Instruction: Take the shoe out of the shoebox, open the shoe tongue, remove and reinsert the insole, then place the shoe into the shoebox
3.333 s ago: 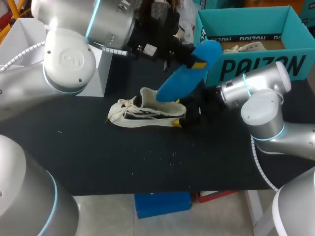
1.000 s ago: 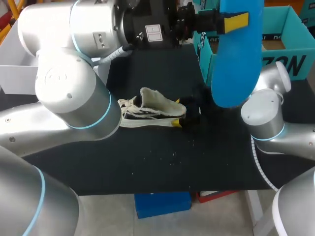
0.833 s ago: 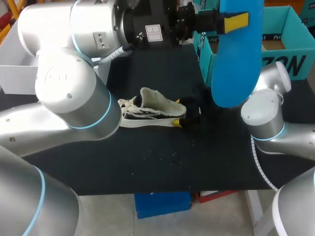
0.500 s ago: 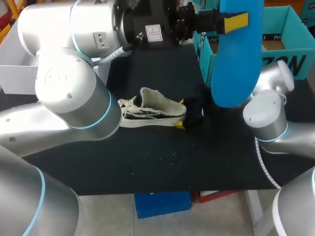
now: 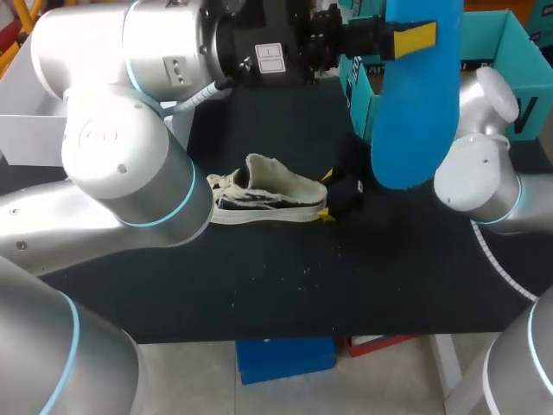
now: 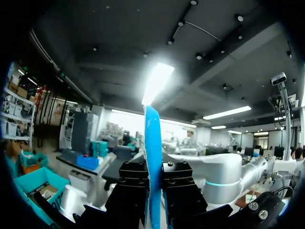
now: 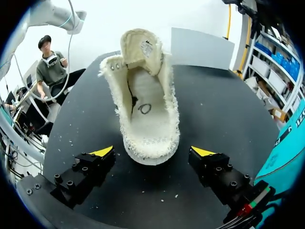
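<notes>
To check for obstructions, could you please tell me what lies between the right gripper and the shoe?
Only bare table; the right wrist view shows the right gripper open, jaws flanking the shoe heel with a gap each side.

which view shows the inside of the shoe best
The right wrist view: it looks straight into the shoe from the heel, tongue folded back, bare footbed showing. The head view shows the shoe only side-on. The left wrist view misses it, showing just the blue insole edge-on.
</notes>
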